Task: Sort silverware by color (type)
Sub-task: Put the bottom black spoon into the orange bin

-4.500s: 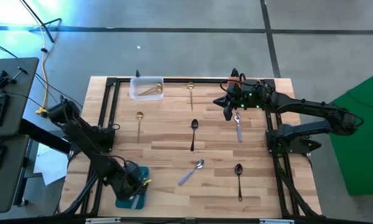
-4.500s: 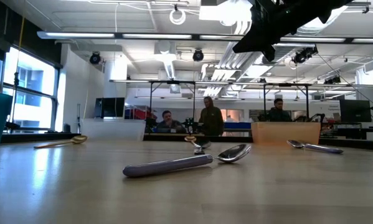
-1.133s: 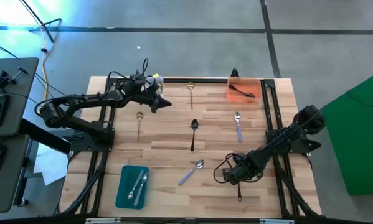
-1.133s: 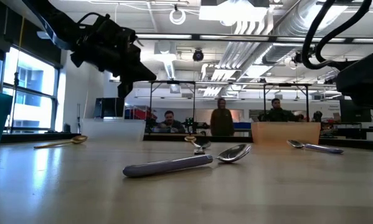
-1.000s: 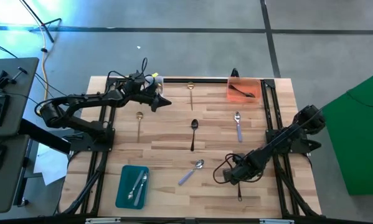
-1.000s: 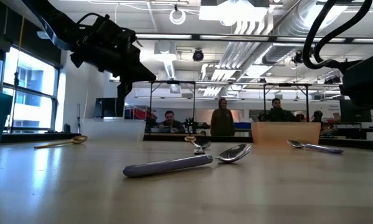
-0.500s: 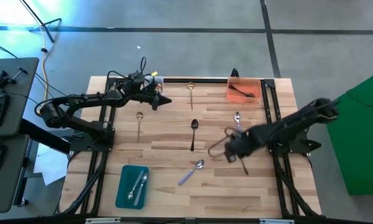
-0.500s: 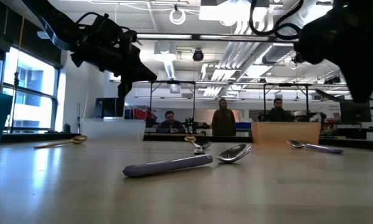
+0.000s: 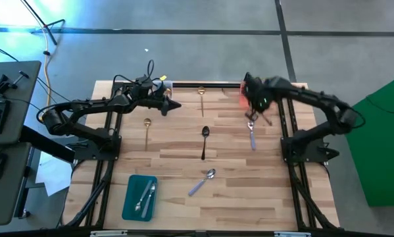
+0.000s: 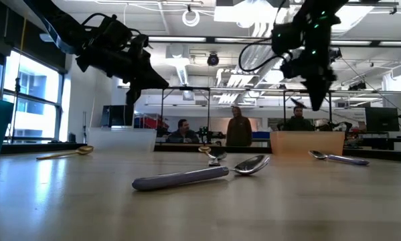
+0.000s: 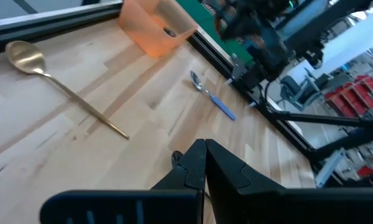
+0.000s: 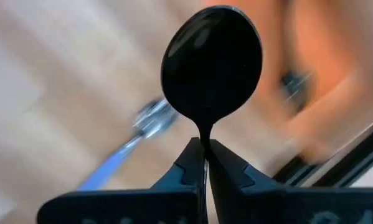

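The right gripper [image 9: 254, 100] has swung from the near edge to the far corner, clamped on a black spoon [image 12: 211, 59] by the orange tray [image 9: 243, 95]; releasing over it comes next. The left gripper [image 9: 173, 105], shut and empty, hovers. Loose: two gold, one black, two silver.

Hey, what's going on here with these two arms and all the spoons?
Two robot arms are sorting spoons by finish into trays. The right gripper has its fingers shut on a black spoon and holds it in the air by the orange tray at the table's far edge. The left gripper is shut and holds nothing, near the far left. Two gold spoons, another black one and two lilac-handled spoons lie loose on the table; the teal tray holds silver ones.
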Available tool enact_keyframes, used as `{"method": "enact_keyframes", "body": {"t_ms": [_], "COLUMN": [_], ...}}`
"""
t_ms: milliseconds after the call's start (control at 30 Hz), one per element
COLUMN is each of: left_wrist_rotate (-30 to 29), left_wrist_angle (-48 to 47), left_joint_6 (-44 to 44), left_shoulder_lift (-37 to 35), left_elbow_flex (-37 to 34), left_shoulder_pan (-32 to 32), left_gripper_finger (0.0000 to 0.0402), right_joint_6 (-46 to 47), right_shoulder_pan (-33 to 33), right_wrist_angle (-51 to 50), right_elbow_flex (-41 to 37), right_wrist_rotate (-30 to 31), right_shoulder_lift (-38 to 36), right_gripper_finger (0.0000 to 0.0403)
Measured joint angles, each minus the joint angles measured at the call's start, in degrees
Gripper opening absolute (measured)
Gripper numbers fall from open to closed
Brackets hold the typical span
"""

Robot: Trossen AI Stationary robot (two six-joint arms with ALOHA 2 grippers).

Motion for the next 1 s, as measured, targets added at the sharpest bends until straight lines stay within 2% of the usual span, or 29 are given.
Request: {"method": "enact_keyframes", "body": {"t_ms": [167, 400, 600, 1000], "left_wrist_rotate": [-1.4, -4.0, -5.4, -7.0], "left_wrist_angle": [0.0, 0.0, 0.0, 0.0], "left_joint_6": [-0.3, 0.1, 0.1, -0.3], "left_shoulder_lift": [0.0, 0.0, 0.0, 0.0], "left_elbow_flex": [0.0, 0.0, 0.0, 0.0], "left_shoulder_pan": [0.0, 0.0, 0.0, 0.0], "left_gripper_finger": [0.0, 0.0, 0.0, 0.0], "right_joint_6": [-17.9, -32.9, -39.6, -41.7], "right_shoulder_pan": [-10.3, -16.7, -18.0, -21.6], "right_wrist_angle": [4.8, 5.9, 5.1, 10.8], "right_elbow_flex": [9.4, 21.0, 20.7, 13.3], "right_wrist_rotate": [2.5, 2.7, 2.6, 2.0], "right_shoulder_lift": [9.6, 23.0, 27.2, 27.3], "right_gripper_finger": [0.0002, 0.0002, 0.0002, 0.0006]}}
